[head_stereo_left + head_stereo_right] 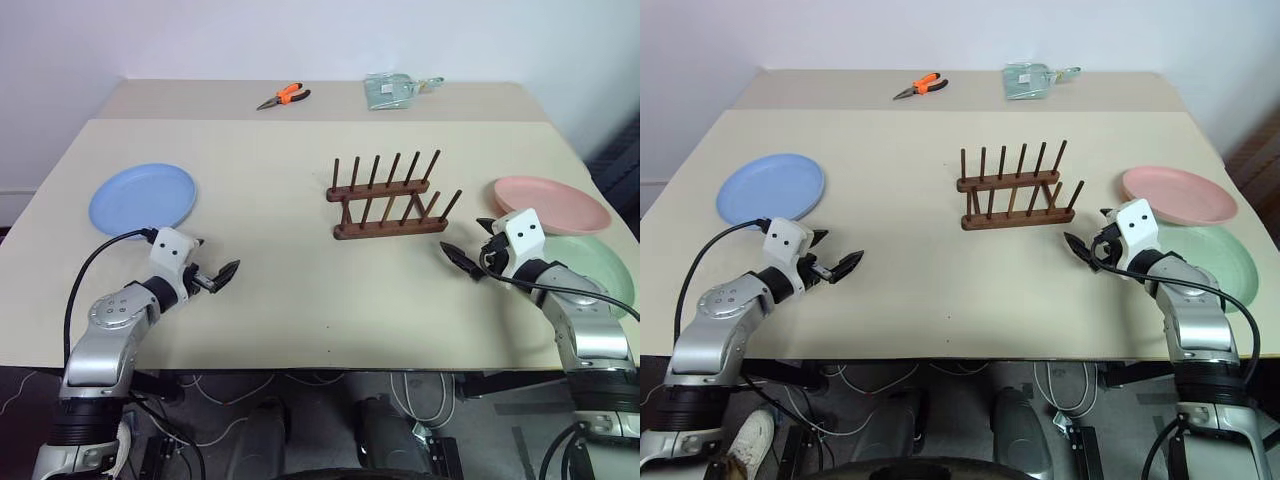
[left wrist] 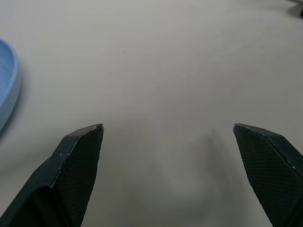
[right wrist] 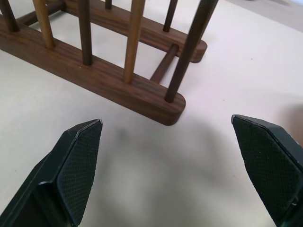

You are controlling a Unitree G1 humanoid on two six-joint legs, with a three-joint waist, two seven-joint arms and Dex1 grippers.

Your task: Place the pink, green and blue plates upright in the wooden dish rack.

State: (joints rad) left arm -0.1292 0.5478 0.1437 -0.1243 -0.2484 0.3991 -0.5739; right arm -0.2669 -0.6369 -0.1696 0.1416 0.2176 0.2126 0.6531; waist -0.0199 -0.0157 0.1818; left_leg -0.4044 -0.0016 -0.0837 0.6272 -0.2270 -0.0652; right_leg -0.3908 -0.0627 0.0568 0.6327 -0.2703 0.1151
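- Hovering over the bare table on the near side of the wooden dish rack: left gripper well off to the rack's left, right gripper just off its near right end, both with jaws spread wide and nothing between them.
- Judging from that, no plate picked up yet; step in hand looks like the opening approach, with all three plates still to go.
- Lying flat right of the rack: green plate, nearest, under the right arm; pink plate just beyond it, its near edge overlapping the green one's rim.
- Lying flat far to the rack's left, beyond the left gripper: blue plate.
- Standing empty between the two sides: the rack itself, pegs upright, no plate in any slot.
- Next move probably calls for closing on a plate's raised rim, then tipping it on edge before lowering it between pegs.
- Resting beyond the rack at the far edge: orange-handled pliers and a clear bag, no part of the job.
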